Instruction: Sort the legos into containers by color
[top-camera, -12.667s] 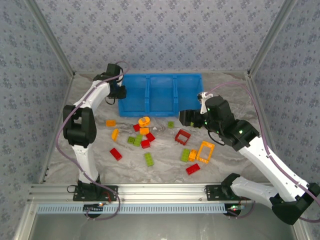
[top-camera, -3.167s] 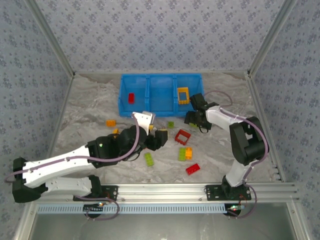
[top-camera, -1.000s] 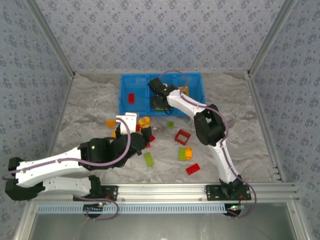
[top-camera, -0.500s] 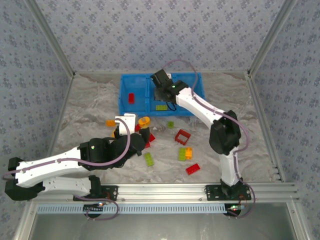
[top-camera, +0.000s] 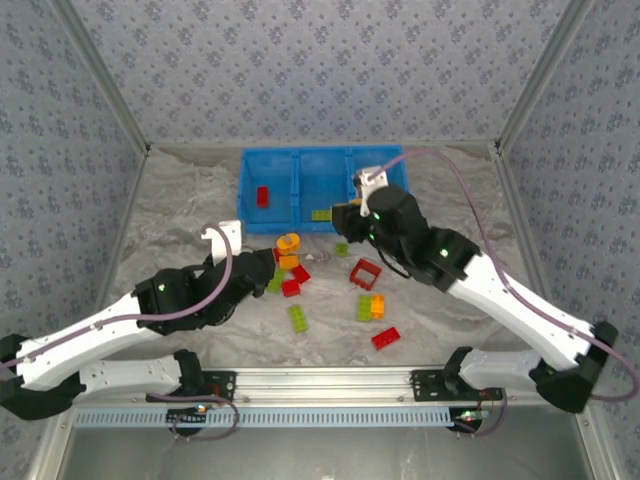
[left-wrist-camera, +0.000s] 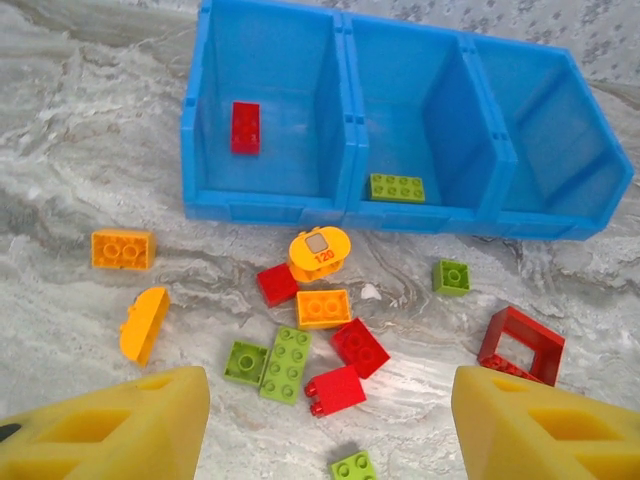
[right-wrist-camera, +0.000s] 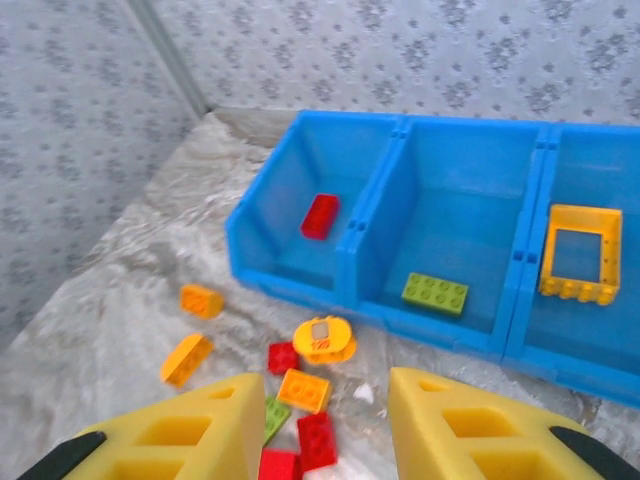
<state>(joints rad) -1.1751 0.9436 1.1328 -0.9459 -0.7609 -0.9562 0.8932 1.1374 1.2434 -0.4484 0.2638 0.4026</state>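
The lime brick (top-camera: 321, 214) now lies alone in the middle compartment of the blue tray (top-camera: 300, 153). The right arm (top-camera: 470, 275), over that compartment half a second ago, has drawn back toward the loose pile. A red brick (left-wrist-camera: 245, 127) sits in the left compartment and an orange frame (right-wrist-camera: 578, 252) in the right, so each colour seems to have its bin. The remaining legos (left-wrist-camera: 323, 308) lie scattered on the counter (left-wrist-camera: 90, 170) just in front of the tray. The right jaws stand apart and empty. The left jaws are spread wide above the pile, probably lining up the next pick.
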